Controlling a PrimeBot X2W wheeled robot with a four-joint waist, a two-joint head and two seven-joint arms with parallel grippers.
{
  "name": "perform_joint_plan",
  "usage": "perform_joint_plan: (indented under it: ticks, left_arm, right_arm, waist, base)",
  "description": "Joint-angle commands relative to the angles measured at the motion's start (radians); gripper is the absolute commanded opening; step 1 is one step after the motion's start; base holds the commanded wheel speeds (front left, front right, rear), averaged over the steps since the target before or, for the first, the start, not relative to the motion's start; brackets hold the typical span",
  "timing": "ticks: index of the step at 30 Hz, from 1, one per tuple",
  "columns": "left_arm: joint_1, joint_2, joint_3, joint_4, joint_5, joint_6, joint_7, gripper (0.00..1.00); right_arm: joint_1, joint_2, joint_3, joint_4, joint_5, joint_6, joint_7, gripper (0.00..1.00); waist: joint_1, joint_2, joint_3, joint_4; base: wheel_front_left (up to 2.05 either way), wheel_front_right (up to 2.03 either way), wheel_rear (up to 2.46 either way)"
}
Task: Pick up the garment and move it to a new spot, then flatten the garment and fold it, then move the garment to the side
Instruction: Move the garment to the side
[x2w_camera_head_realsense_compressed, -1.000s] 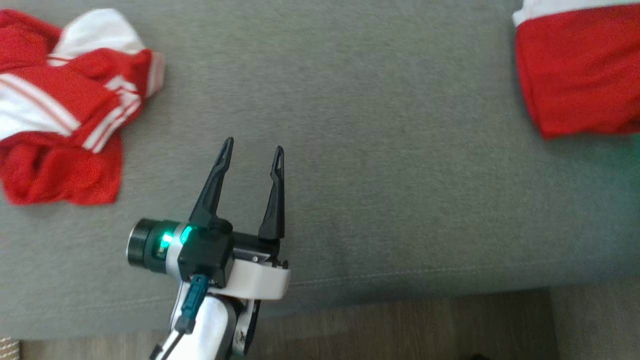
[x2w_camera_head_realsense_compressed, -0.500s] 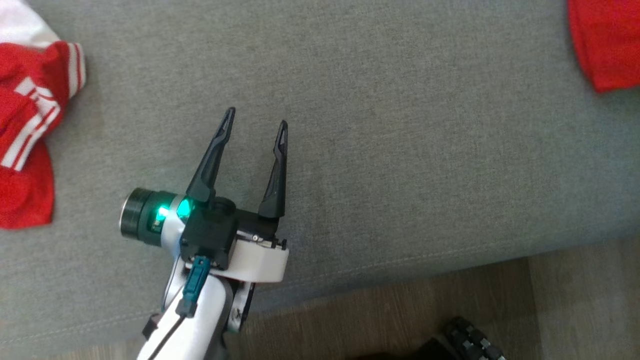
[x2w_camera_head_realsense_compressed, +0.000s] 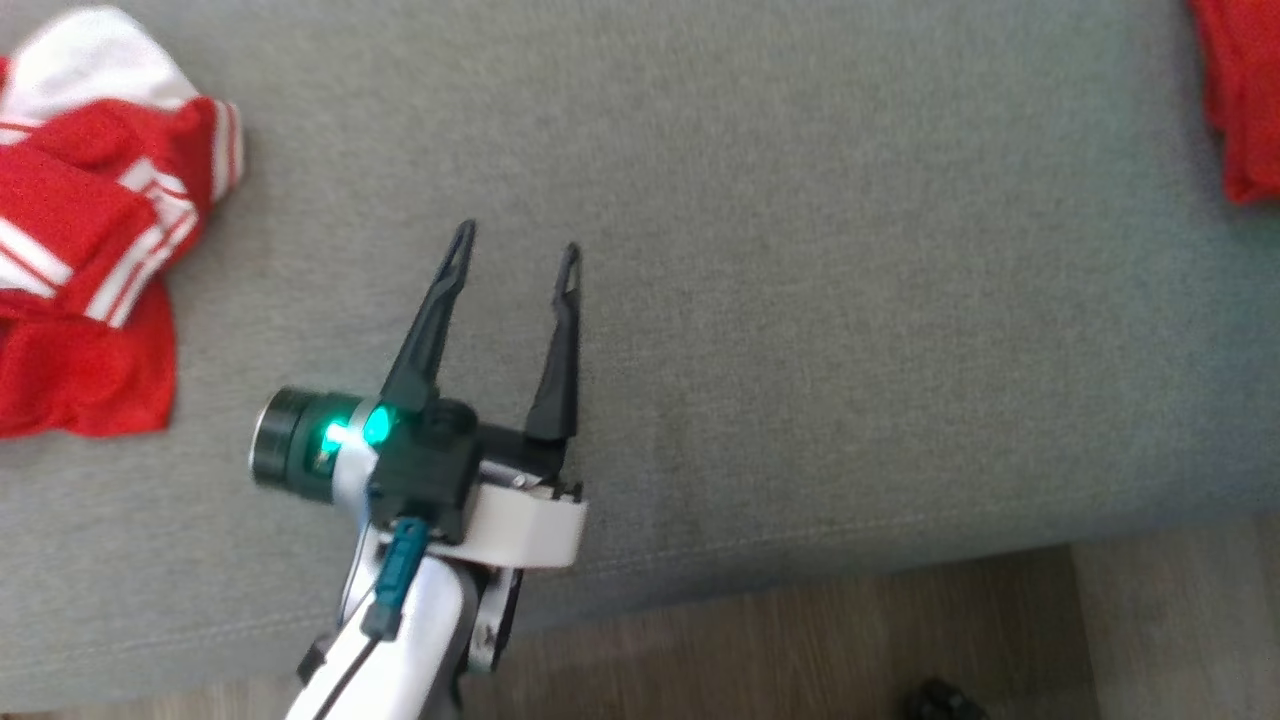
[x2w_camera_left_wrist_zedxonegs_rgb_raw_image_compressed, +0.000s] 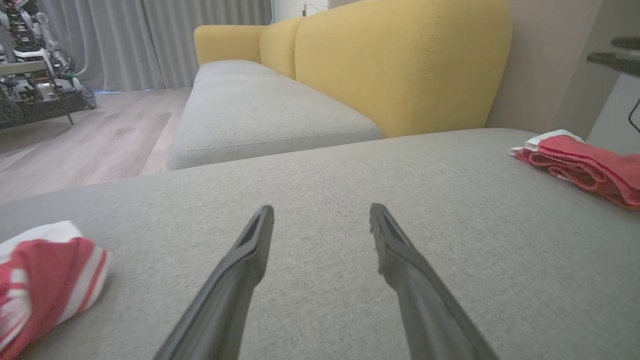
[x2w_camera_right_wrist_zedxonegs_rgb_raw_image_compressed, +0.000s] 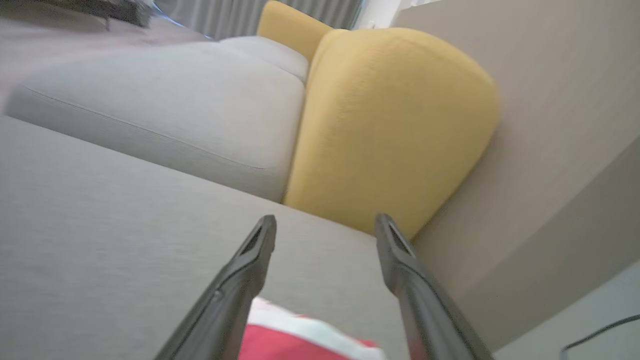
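Right fingers (x2w_camera_right_wrist_zedxonegs_rgb_raw_image_compressed: 250, 265) have parted over the garment (x2w_camera_right_wrist_zedxonegs_rgb_raw_image_compressed: 300, 345), bare cushion (x2w_camera_right_wrist_zedxonegs_rgb_raw_image_compressed: 100, 225) alongside.

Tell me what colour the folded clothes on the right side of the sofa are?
The folded garment is red with a white edge. The left wrist view shows it best.

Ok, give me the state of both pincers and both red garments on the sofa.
Left pincer: open, holding nothing.
Right pincer: open, holding nothing.
Folded garment: folded in layers, lying flat, not held.
Crumpled garment: bunched up, unfolded, not held.
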Motion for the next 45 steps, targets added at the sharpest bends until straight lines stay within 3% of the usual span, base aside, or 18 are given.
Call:
perform_joint_plan:
  ticks: [1, 2, 10, 18, 21, 23, 32, 37, 45]
  left_arm:
    - [0.031, 0.006, 0.036, -0.033, -0.019, 0.011, -0.005, 1.0]
    - [0.031, 0.006, 0.036, -0.033, -0.019, 0.011, -0.005, 1.0]
    - [0.13, -0.003, 0.09, -0.021, -0.078, -0.018, -0.005, 1.0]
    - [0.268, -0.015, 0.16, -0.01, -0.095, -0.03, -0.005, 1.0]
    - [0.314, -0.022, 0.177, -0.027, -0.104, -0.054, -0.005, 1.0]
    - [0.374, -0.025, 0.194, -0.047, -0.086, -0.067, -0.005, 1.0]
    - [0.523, -0.036, 0.261, -0.081, -0.059, -0.044, -0.005, 1.0]
    - [0.549, -0.04, 0.307, -0.09, -0.068, -0.038, -0.005, 1.0]
    - [0.569, -0.043, 0.34, -0.104, -0.06, -0.062, -0.005, 1.0]
  right_arm:
    - [0.128, 0.051, 0.013, -0.084, 0.023, -0.001, -0.006, 1.0]
    - [0.128, 0.051, 0.013, -0.084, 0.023, -0.001, -0.006, 1.0]
    - [0.399, 0.266, 0.06, -0.345, 0.132, -0.001, -0.007, 1.0]
    - [0.67, 0.463, -0.021, -0.441, -0.005, -0.001, -0.007, 1.0]
    - [0.763, 0.514, -0.048, -0.479, -0.062, -0.001, -0.007, 1.0]
    - [0.835, 0.535, -0.038, -0.502, -0.092, -0.001, -0.007, 1.0]
    - [0.949, 0.538, -0.018, -0.551, -0.114, -0.001, -0.007, 1.0]
    - [0.997, 0.553, -0.04, -0.576, -0.116, -0.001, -0.007, 1.0]
    - [1.029, 0.565, -0.053, -0.585, -0.105, -0.001, -0.007, 1.0]
  waist:
    - [0.0, 0.0, -0.076, 0.03]
    - [0.0, 0.0, -0.076, 0.03]
    - [0.0, 0.0, -0.26, 0.073]
    - [0.0, 0.0, -0.423, 0.087]
    - [0.0, 0.0, -0.467, 0.092]
    - [0.0, 0.0, -0.495, 0.087]
    - [0.0, 0.0, -0.555, 0.081]
    - [0.0, 0.0, -0.58, 0.081]
    - [0.0, 0.0, -0.592, 0.07]
  base:
    - [0.0, 0.0, 0.0]
    - [0.0, 0.0, 0.0]
    - [0.0, 0.0, 0.0]
    - [0.0, 0.0, 0.0]
    - [0.0, 0.0, 0.0]
    - [0.0, 0.0, 0.0]
    - [0.0, 0.0, 0.0]
    - [0.0, 0.0, 0.0]
    - [0.0, 0.0, 0.0]
